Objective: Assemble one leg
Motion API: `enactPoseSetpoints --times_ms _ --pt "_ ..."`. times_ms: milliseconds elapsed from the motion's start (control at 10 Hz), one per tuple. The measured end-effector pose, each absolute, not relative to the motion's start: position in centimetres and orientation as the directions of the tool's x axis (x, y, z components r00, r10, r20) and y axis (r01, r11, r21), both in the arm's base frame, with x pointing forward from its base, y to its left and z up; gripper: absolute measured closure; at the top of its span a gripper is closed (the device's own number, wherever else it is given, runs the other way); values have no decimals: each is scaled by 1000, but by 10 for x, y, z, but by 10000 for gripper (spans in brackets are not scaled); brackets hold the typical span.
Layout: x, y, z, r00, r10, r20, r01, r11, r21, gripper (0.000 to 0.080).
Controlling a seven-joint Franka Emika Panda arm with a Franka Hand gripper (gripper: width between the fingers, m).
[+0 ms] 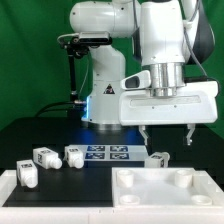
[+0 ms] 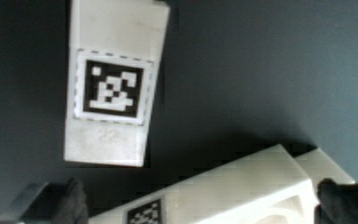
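A small white leg [image 1: 157, 158] with a black-and-white tag lies on the dark table, just behind the large white panel [image 1: 150, 196] with round sockets. My gripper [image 1: 167, 136] hangs open a little above the leg, with the leg off toward the left finger. In the wrist view the leg [image 2: 229, 188] lies tilted at the upper left, ahead of my two dark fingertips [image 2: 51, 203], and nothing is held. Three more legs [image 1: 42, 158] lie on the exterior view's left.
The marker board [image 1: 108, 152] lies flat to the left of the leg and does not show in the wrist view [image 2: 114, 85]. A white raised ledge [image 1: 45, 196] runs along the front left. The robot base [image 1: 100, 100] stands at the back.
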State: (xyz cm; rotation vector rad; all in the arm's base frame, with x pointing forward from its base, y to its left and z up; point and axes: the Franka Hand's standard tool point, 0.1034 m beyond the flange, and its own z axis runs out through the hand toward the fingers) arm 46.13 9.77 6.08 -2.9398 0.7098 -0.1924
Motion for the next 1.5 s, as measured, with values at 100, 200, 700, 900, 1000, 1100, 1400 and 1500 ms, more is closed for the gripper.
enactPoseSetpoints --times_ms 100,200,700,900,1000,1100,1400,1500 --pt "459 95 58 848 -530 27 -522 -843 -130 151" --pt "465 92 57 799 -599 -57 -601 -791 -112 151" --pt "464 74 54 760 -541 -359 -603 -793 -83 151" --pt "467 59 56 653 -470 -594 -617 -785 -58 151" --pt "471 54 52 600 -445 -665 -629 -776 -49 151" --pt "468 55 50 566 -418 -710 -625 -780 -39 151" --pt "465 48 42 473 -367 -801 -630 -776 -17 151" --pt "461 50 37 456 -364 -812 -634 -774 -8 151"
